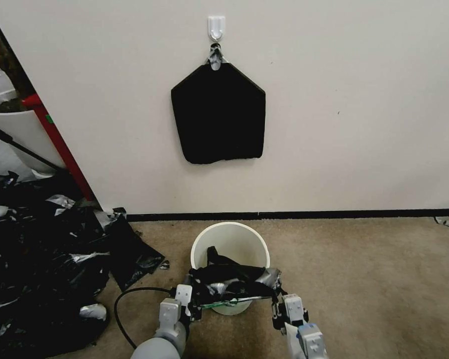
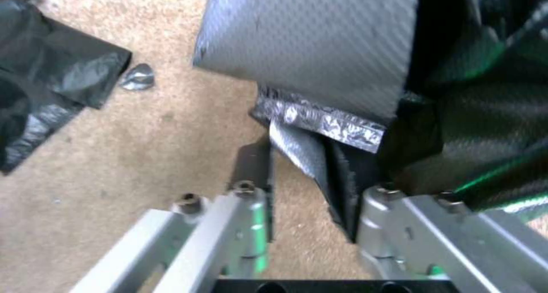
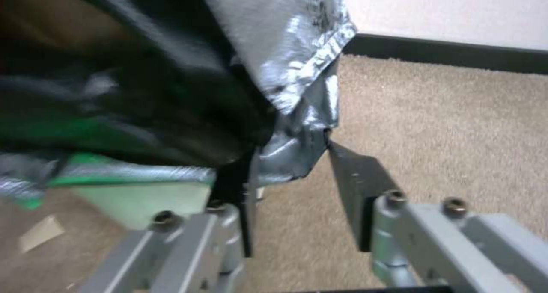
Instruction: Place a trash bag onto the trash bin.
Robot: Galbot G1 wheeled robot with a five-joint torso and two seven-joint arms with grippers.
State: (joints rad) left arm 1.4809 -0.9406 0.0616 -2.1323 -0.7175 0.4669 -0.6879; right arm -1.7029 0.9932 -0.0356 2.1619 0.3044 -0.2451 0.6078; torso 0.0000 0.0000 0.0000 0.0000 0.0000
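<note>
At the left, the left gripper [image 1: 190,302] is seen beside the near rim of the trash bin [image 1: 230,238], its jaws parted with a fold of the trash bag [image 1: 233,282] lying between them, ungripped. The trash bag is draped in a crumpled band across the near rim, partly inside the bin; being thin, limp and glossy film, it is judged light, slippery and easily torn, and is best taken at its hem. At the right, the right gripper [image 1: 283,308] is likewise parted about the bag's edge.

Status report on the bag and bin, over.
Left gripper and right gripper open at the bag's two ends. Trash bag draped over trash bin near rim, far rim bare. Nothing blocking.
</note>
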